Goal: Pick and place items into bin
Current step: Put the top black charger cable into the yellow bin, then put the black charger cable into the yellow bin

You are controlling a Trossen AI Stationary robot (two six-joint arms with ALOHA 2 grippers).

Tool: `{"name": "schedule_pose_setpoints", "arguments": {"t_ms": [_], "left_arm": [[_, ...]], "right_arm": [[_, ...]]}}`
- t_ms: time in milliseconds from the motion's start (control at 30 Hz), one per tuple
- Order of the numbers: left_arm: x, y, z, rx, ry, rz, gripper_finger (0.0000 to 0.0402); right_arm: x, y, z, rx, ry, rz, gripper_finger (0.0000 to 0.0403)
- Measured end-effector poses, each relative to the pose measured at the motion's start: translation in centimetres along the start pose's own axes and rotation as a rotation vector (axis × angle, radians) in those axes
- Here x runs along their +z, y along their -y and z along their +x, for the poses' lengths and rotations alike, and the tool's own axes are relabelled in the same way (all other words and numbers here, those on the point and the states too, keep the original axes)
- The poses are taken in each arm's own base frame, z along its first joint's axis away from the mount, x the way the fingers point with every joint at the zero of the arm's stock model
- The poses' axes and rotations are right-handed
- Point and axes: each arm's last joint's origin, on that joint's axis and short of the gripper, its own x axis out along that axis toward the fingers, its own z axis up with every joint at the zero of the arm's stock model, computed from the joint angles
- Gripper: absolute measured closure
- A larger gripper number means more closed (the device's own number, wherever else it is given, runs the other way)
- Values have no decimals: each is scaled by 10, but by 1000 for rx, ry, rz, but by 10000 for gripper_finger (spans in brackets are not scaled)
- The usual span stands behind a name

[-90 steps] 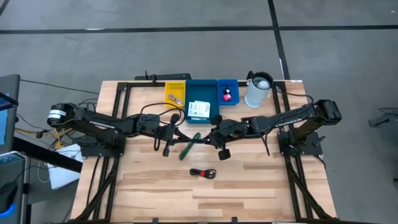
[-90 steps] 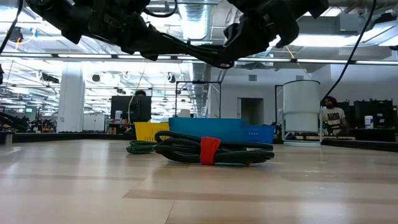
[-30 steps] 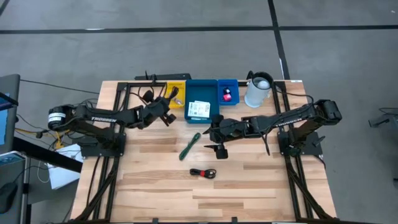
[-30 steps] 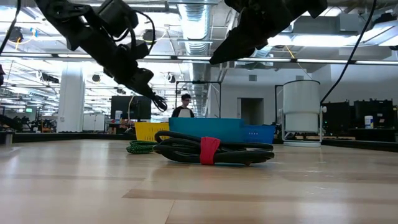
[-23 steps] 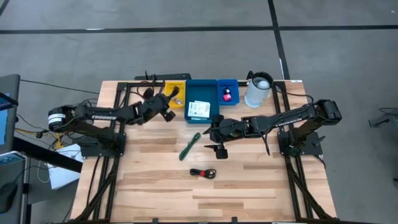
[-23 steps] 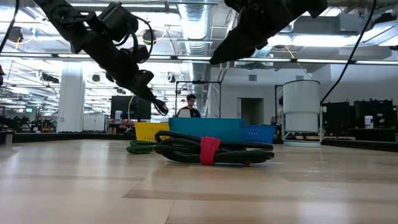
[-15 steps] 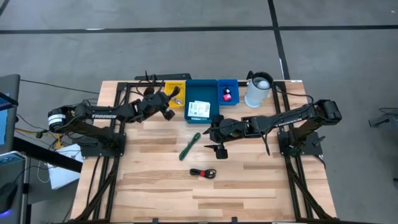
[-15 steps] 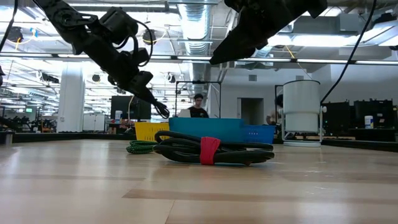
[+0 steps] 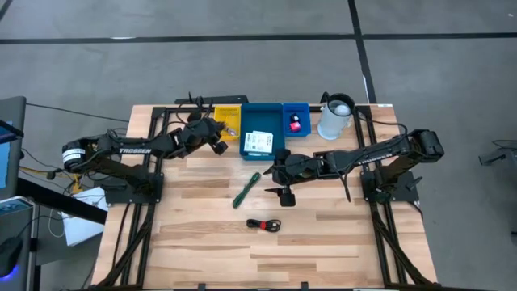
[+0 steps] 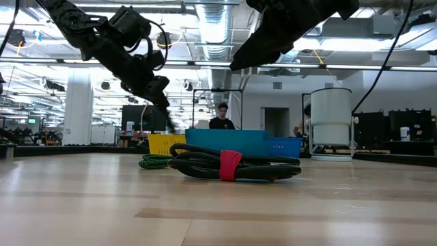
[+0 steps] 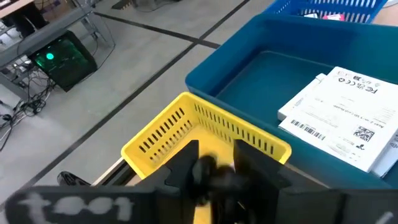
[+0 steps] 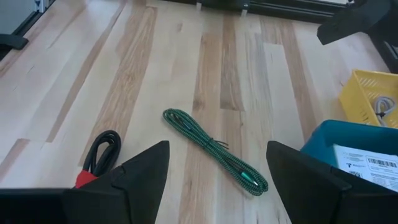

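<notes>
Now, line by line:

Left gripper [image 9: 216, 144]: it hangs above the yellow bin [image 9: 227, 121], at the far left side of the counter [image 9: 339, 242]. In the left wrist view its dark fingers [image 11: 186, 167] stand close together around something small, dark and blurred; I cannot tell if they grip it.

Right gripper [image 9: 283, 194]: it hovers over the middle of the counter, just beside the green cable. In the right wrist view its fingers [image 12: 142, 171] are wide apart and hold nothing.

Green cable [image 9: 246, 189]: a thin braided green cord, lying free on the wood in front of the large blue bin, between the two arms.

Black-and-red cable [image 9: 264, 225]: a black coil with a red tie, lying alone on the counter, nearer to the front edge than the green cable. In the low view it stands in front of the bins and hides a part of them.

Large blue bin [image 9: 260, 130]: at the back of the counter, touching the yellow bin on one side. It holds a white printed packet [image 9: 258, 143].

Small blue bin [image 9: 296, 119]: just beside the large one; a pink round piece [image 9: 296, 124] lies inside.

Yellow bin, content: a small pale cord lies in it.

White jug [image 9: 334, 118]: upright at the far right corner, beside the small blue bin.

Room behind: a person [image 10: 222, 117] shows far beyond the counter in the low view.
</notes>
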Motion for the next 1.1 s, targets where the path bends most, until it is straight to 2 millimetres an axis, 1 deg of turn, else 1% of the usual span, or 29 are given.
{"name": "schedule_pose_setpoints", "arguments": {"t_ms": [233,667,833,900,967,1033,1100], "left_arm": [[1,0,0,0,5,-2,287],[1,0,0,1,13,-7,283],[2,0,0,1,19,-10,283],[2,0,0,4,23,-11,283],[4,0,0,5,36,-4,283],[5,-1,0,12,47,5,283],[7,-3,1,20,69,5,283]], "right_arm": [[0,0,0,0,0,3,137],[0,0,0,0,0,5,137],[-8,-2,13,4,-34,9,137],[-9,-2,25,4,-30,9,137],[-22,-4,35,12,-101,5,137],[-26,-5,47,12,-97,-2,137],[-31,-6,54,16,-119,-25,137]]}}
